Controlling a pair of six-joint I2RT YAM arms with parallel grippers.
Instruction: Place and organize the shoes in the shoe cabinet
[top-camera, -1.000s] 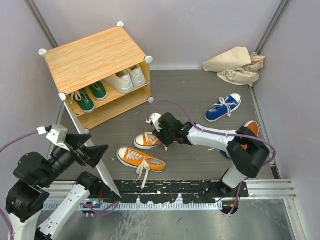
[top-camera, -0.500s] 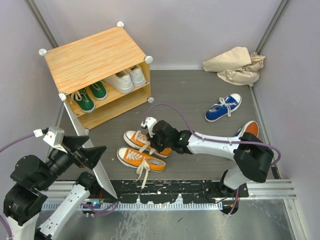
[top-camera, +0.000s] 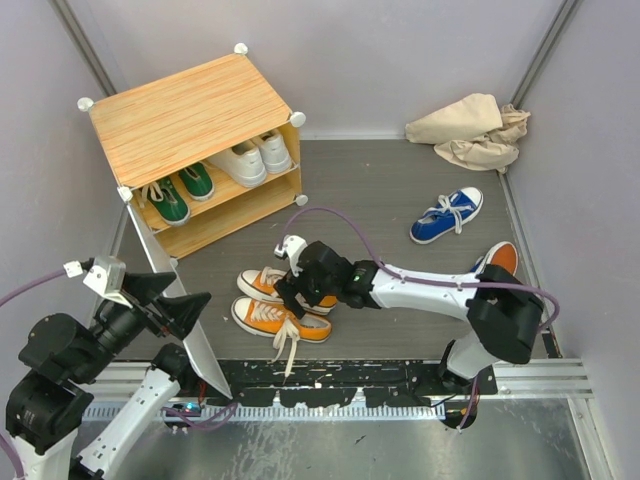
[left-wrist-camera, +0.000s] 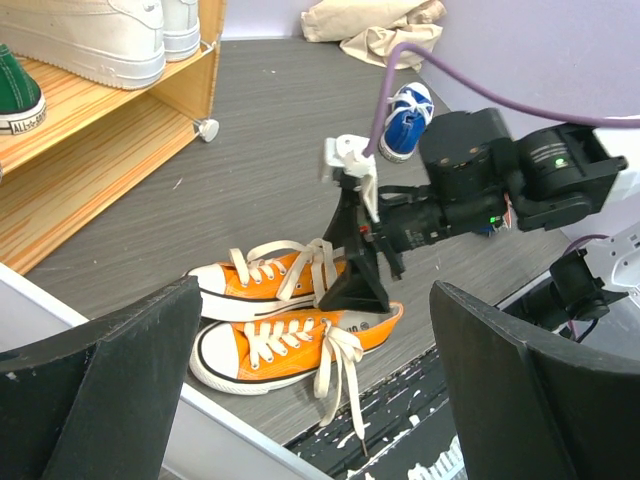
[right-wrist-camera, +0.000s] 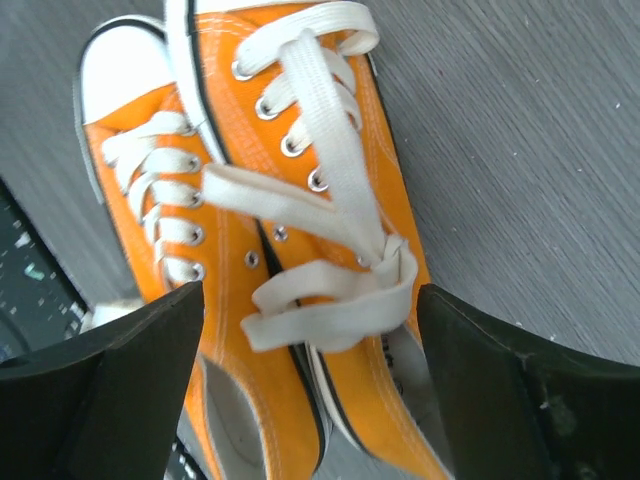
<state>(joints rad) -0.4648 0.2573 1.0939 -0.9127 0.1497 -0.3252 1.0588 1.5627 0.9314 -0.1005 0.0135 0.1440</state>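
The shoe cabinet (top-camera: 190, 115) stands at the back left with its door (top-camera: 190, 335) swung open. Green shoes (top-camera: 180, 192) and white shoes (top-camera: 250, 158) sit on its shelf. Two orange shoes (top-camera: 262, 283) (top-camera: 272, 318) lie side by side on the floor in front. My right gripper (top-camera: 295, 295) hangs open over their heel ends, and both shoes (right-wrist-camera: 300, 200) show between its fingers (right-wrist-camera: 130, 385). A blue shoe (top-camera: 447, 215) lies at the right. My left gripper (top-camera: 175, 305) is open and empty beside the door, facing the orange shoes (left-wrist-camera: 285, 340).
A crumpled beige cloth (top-camera: 470, 130) lies in the back right corner. Grey walls close in the floor on three sides. The open cabinet door's white edge (left-wrist-camera: 210, 440) runs just under my left gripper. A metal rail (top-camera: 400, 375) crosses the near edge.
My right gripper carried the far orange shoe leftwards, set it beside the near one, and then opened. My left arm shifted slightly.
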